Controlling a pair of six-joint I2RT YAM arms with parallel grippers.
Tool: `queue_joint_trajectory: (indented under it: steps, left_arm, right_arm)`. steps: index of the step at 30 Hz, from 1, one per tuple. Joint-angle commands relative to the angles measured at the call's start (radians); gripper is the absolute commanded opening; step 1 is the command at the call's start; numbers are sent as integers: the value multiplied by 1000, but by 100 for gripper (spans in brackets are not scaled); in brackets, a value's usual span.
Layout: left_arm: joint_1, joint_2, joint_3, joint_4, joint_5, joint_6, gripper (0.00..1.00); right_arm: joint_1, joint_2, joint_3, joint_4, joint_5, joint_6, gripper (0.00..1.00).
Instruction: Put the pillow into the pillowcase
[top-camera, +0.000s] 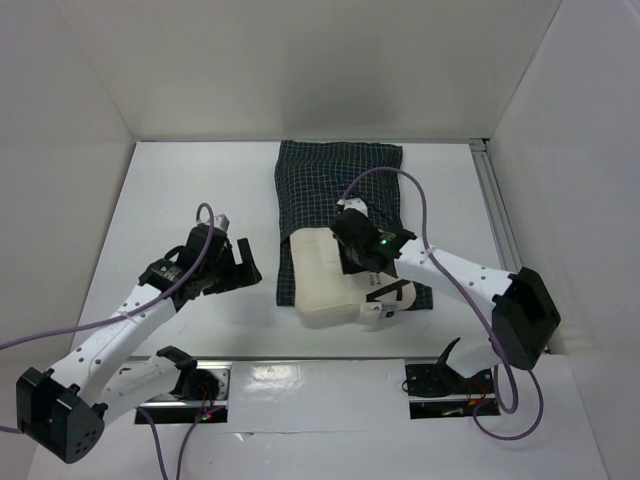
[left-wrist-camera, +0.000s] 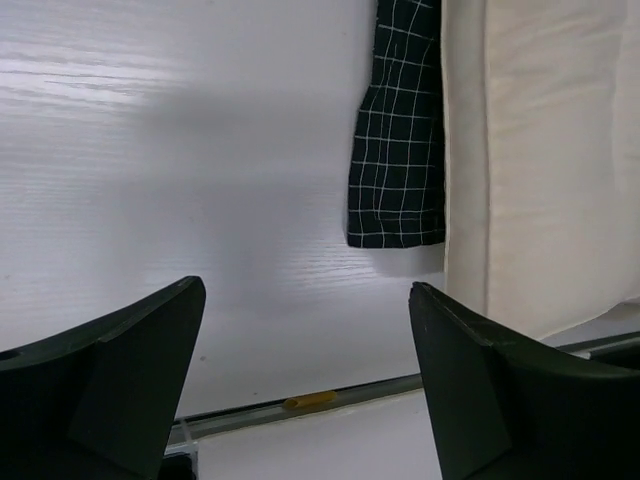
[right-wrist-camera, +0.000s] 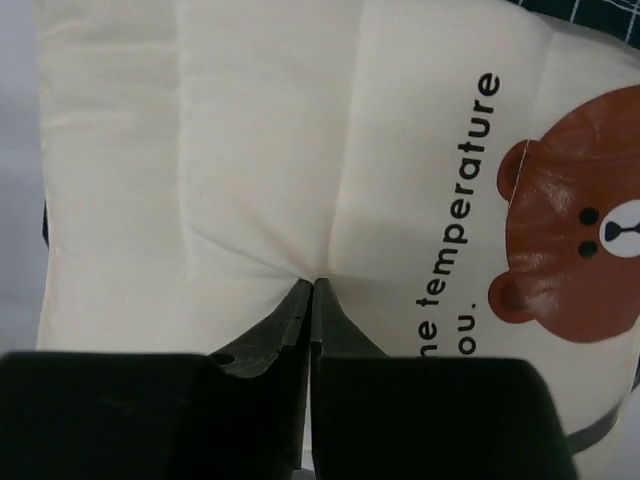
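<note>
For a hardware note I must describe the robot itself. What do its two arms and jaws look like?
The left arm and the right arm both have white links with black joint housings. A purple cable runs along each. The jaws are black and wedge-shaped. A small green light glows near the right wrist.

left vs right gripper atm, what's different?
Left gripper stands wide open; right gripper is shut. Left gripper holds nothing and hangs over the table beside the pillowcase edge; right gripper pinches a pucker in the pillow. Shared: both have dark fingers and sit close to the pillow.
</note>
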Motion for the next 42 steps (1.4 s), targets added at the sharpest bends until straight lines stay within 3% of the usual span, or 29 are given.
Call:
queue_joint_trajectory:
  steps: [1, 3, 4, 5, 7, 13, 15, 18, 19, 20, 25, 29, 34, 36, 38, 40, 41, 42]
  left_arm:
    - [4, 50, -16, 154, 146, 1, 96]
    - [4, 60, -40, 202, 157, -31, 95]
    - [4, 60, -74, 230, 170, -31, 95]
    - [4, 60, -88, 280, 170, -42, 95]
    - [-5, 73, -121, 314, 180, -51, 94]
    - [-16, 106, -206, 435, 161, -93, 94]
    - [-16, 133, -229, 468, 161, -102, 93]
    - [-27, 207, -253, 535, 196, -93, 93]
    - [-37, 231, -253, 549, 207, -76, 93]
    - [-47, 256, -253, 560, 216, -76, 94]
    - [-146, 421, -189, 569, 146, -53, 98]
    - [-169, 454, -180, 653, 143, -53, 99]
    - [-169, 526, -122, 632, 72, -53, 99]
    - [-169, 537, -111, 632, 37, -41, 94]
    - [-169, 551, -111, 641, 17, -41, 82]
    - [-169, 551, -111, 676, 51, -30, 37]
    - [-169, 537, -111, 676, 69, -30, 9]
    - [-169, 528, -111, 676, 84, -39, 0]
  right_arm:
    - [-15, -47, 18, -89, 15, -32, 7]
    - [-2, -35, 49, -92, -18, -33, 50]
    - [11, -24, 64, -81, -18, -33, 78]
    - [38, -8, 93, -69, -3, -33, 88]
    - [49, 28, 130, -41, 13, -22, 100]
    - [107, 284, 285, 25, 24, -22, 100]
    - [107, 411, 331, 25, 98, -8, 100]
    - [86, 476, 371, -26, 99, 6, 28]
    - [86, 450, 362, -2, 74, -11, 8]
    - [86, 416, 347, 18, 54, -20, 0]
    - [64, 189, 290, 48, -70, -75, 0]
    - [64, 126, 290, -12, -91, -88, 0]
    - [64, 85, 281, -37, -92, -97, 0]
    - [64, 85, 281, -37, -102, -97, 0]
    - [55, 75, 281, -37, -102, -97, 0]
    - [55, 75, 281, -37, -102, -88, 0]
    - [55, 75, 281, -37, -113, -88, 0]
    - [55, 94, 281, -37, -113, -79, 0]
